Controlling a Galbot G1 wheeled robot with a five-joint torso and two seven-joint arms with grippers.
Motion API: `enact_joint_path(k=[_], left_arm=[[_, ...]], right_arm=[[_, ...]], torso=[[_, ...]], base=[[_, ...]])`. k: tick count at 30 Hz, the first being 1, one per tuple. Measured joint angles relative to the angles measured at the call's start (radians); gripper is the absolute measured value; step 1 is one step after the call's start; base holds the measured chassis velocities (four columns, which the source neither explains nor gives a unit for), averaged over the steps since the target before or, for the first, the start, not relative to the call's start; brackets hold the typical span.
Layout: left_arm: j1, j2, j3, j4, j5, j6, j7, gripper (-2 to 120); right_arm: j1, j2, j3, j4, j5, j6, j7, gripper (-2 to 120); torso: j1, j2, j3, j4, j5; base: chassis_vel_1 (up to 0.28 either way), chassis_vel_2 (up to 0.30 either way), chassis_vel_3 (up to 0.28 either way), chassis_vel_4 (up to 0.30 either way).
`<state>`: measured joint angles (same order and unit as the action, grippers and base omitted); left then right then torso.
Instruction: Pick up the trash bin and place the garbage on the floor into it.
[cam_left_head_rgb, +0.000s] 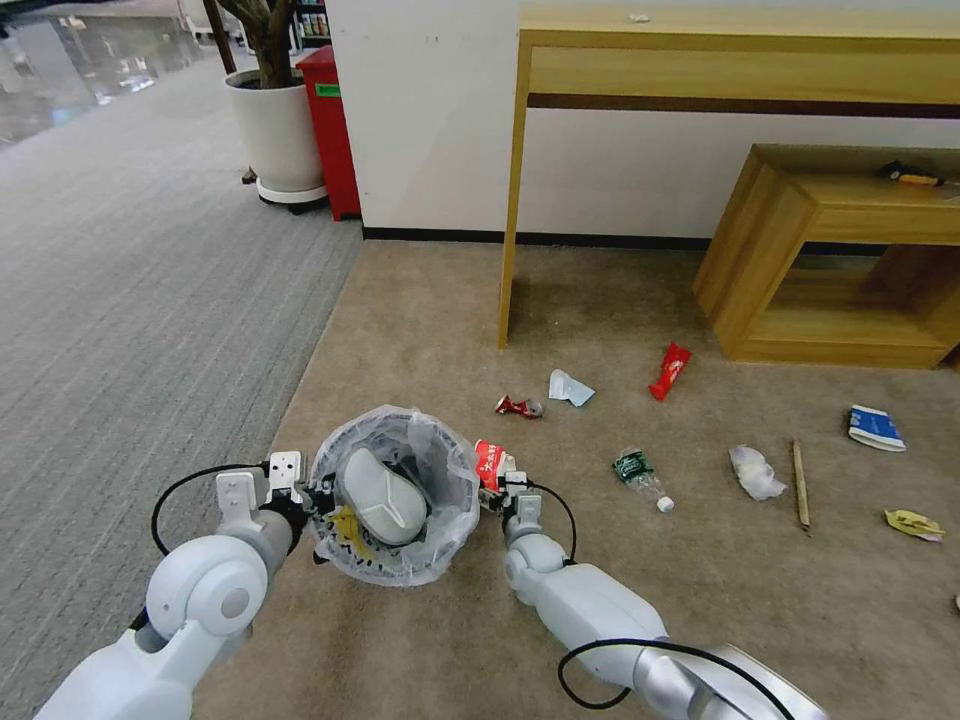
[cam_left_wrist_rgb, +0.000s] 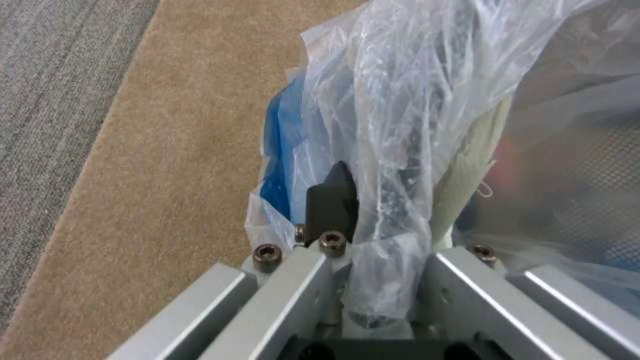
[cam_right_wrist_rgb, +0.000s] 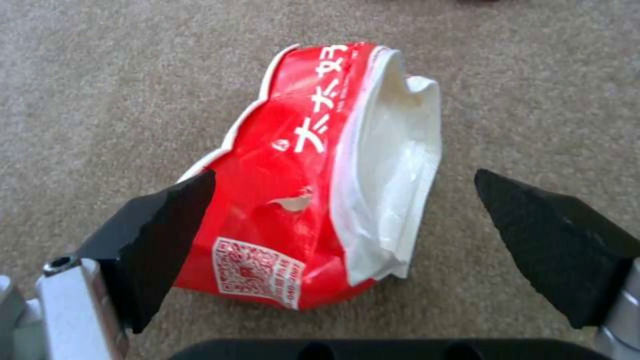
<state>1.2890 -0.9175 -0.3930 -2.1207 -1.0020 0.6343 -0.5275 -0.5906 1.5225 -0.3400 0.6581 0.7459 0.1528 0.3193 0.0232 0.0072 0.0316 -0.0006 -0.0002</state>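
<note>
Now my left gripper (cam_left_head_rgb: 305, 492) pinches the bin (cam_left_head_rgb: 395, 495) rim; my right gripper (cam_right_wrist_rgb: 343, 220) gapes around the crushed cup (cam_right_wrist_rgb: 313, 175) at three o'clock. Closing off-centre could squirt it away.

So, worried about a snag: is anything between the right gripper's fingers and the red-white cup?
No. In the right wrist view the right gripper is open, its fingers straddling the crushed red-white cup on the carpet, with nothing between.

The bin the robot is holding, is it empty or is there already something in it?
Not empty. The trash bin, gripped at its rim by the left gripper, already holds a white slipper and a yellow wrapper.
</note>
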Motion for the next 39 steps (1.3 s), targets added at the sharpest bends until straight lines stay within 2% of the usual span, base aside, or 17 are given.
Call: enact_joint_path(k=[4, 7, 8, 10, 11, 13, 15, 17, 18, 20, 21, 24, 25, 30, 37, 39], left_arm=[[-0.002, -0.003, 0.000, 0.002, 0.001, 0.000, 0.000, 0], [0.001, -0.007, 0.000, 0.002, 0.001, -0.001, 0.000, 0], [0.001, -0.007, 0.000, 0.002, 0.001, -0.001, 0.000, 0], [0.001, -0.008, 0.000, 0.001, 0.002, -0.002, 0.000, 0], [0.001, -0.008, 0.000, 0.001, 0.002, -0.002, 0.000, 0], [0.001, -0.011, 0.000, -0.002, 0.002, -0.003, 0.000, 0], [0.001, -0.012, 0.001, -0.002, 0.002, -0.003, 0.000, 0], [-0.001, -0.016, 0.005, -0.002, 0.002, -0.004, 0.001, 0], [-0.001, -0.016, 0.005, -0.002, 0.002, -0.004, 0.001, 0], [-0.007, -0.019, 0.007, 0.000, 0.002, -0.005, 0.001, 0], [-0.007, -0.019, 0.007, 0.000, 0.002, -0.005, 0.001, 0], [-0.013, -0.020, 0.010, 0.007, 0.004, -0.007, 0.003, 0], [-0.013, -0.020, 0.010, 0.007, 0.004, -0.007, 0.003, 0], [-0.015, -0.021, 0.010, 0.025, 0.013, -0.007, 0.014, 0], [-0.039, -0.018, 0.025, 0.080, 0.022, -0.008, 0.019, 0], [-0.058, -0.018, 0.036, 0.114, 0.025, -0.008, 0.021, 0]], right_arm=[[0.004, 0.004, 0.003, -0.007, -0.001, -0.004, -0.001, 96], [0.008, 0.006, 0.021, -0.027, -0.011, -0.007, -0.003, 82], [0.008, 0.006, 0.021, -0.027, -0.011, -0.007, -0.003, 82], [0.008, 0.005, 0.034, -0.039, -0.020, -0.007, -0.010, 71], [0.008, 0.005, 0.034, -0.039, -0.020, -0.007, -0.010, 71], [0.003, -0.004, 0.048, -0.045, -0.032, -0.007, -0.020, 59], [0.002, -0.005, 0.050, -0.046, -0.033, -0.007, -0.021, 58], [-0.003, -0.010, 0.056, -0.045, -0.037, -0.005, -0.024, 45], [-0.003, -0.010, 0.056, -0.045, -0.037, -0.005, -0.024, 45], [-0.004, -0.010, 0.056, -0.046, -0.039, -0.004, -0.026, 36], [-0.004, -0.010, 0.056, -0.046, -0.039, -0.004, -0.026, 36], [-0.005, -0.010, 0.056, -0.046, -0.044, -0.002, -0.027, 21], [-0.005, -0.010, 0.056, -0.046, -0.044, -0.002, -0.027, 21], [-0.012, -0.014, 0.054, -0.044, -0.047, 0.000, -0.030, 2], [-0.039, -0.052, 0.053, 0.006, -0.053, 0.007, -0.023, 0], [-0.063, -0.099, 0.042, 0.075, -0.053, 0.012, 0.000, 0]], torso=[[0.000, 0.000, 0.000, -0.0001, 0.0000], [0.000, 0.000, 0.000, -0.0002, -0.0001], [0.000, 0.000, 0.000, -0.0002, -0.0001], [0.000, 0.000, 0.000, -0.0001, 0.0000], [0.000, 0.000, 0.000, -0.0001, 0.0000], [0.000, 0.000, 0.000, -0.0002, 0.0000], [0.000, 0.000, 0.000, -0.0003, 0.0000], [0.000, 0.000, 0.000, -0.0001, 0.0000], [0.000, 0.000, 0.000, -0.0001, 0.0000], [0.000, 0.000, 0.000, -0.0001, 0.0002], [0.000, 0.000, 0.000, -0.0001, 0.0002], [0.000, 0.000, 0.000, -0.0001, 0.0001], [0.000, 0.000, 0.000, -0.0001, 0.0001], [0.000, 0.000, 0.000, -0.0002, 0.0000], [0.000, 0.000, 0.000, 0.0000, 0.0001], [0.000, 0.000, 0.000, -0.0004, -0.0002]], base=[[0.000, 0.000, 0.000, 0.000], [0.000, 0.000, 0.000, 0.000], [0.000, 0.000, 0.000, 0.000], [0.000, 0.000, 0.000, 0.000], [0.000, 0.000, 0.000, 0.000], [0.000, 0.000, 0.000, 0.000], [0.000, 0.000, 0.000, 0.000], [0.000, 0.000, 0.000, 0.000], [0.000, 0.000, 0.000, 0.000], [0.000, 0.000, 0.000, 0.000], [0.000, 0.000, 0.000, 0.000], [0.000, 0.000, 0.000, 0.000], [0.000, 0.000, 0.000, 0.000], [0.000, 0.000, 0.000, 0.000], [0.000, 0.000, 0.000, 0.000], [0.000, 0.000, 0.000, 0.000]])
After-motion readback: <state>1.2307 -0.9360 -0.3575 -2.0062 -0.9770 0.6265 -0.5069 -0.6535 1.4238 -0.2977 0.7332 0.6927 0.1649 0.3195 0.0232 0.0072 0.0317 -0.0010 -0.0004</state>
